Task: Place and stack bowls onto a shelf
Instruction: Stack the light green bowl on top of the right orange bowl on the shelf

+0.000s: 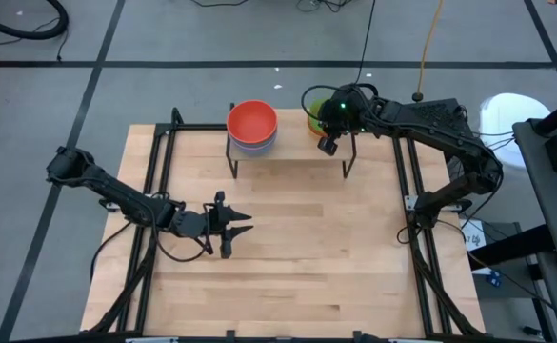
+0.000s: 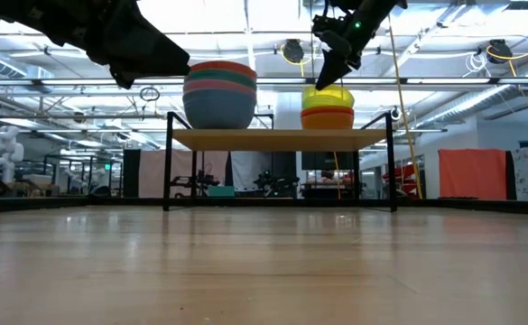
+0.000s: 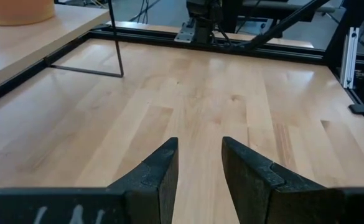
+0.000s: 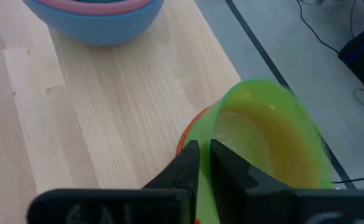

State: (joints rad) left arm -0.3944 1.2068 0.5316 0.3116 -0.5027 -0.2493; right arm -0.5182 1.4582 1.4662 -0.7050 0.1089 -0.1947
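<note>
The right gripper pinched the rim of the green plastic bowl on the right-hand stack; release should come only once it sat level, while the left gripper's jaws waited half-open.

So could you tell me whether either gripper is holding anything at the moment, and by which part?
The right gripper pinches the green bowl by its near rim, over the orange bowl on the shelf. The left gripper holds nothing.

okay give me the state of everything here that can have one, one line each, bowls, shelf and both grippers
Left stack of bowls: nested upright on the shelf, red on top.
Right stack of bowls: on the shelf, orange at the bottom; top green bowl tilted, rim between the right gripper's fingers.
Shelf: standing on the table, carrying both stacks.
Right gripper: pinching the green bowl's rim.
Left gripper: open, empty, over the bare table.
</note>
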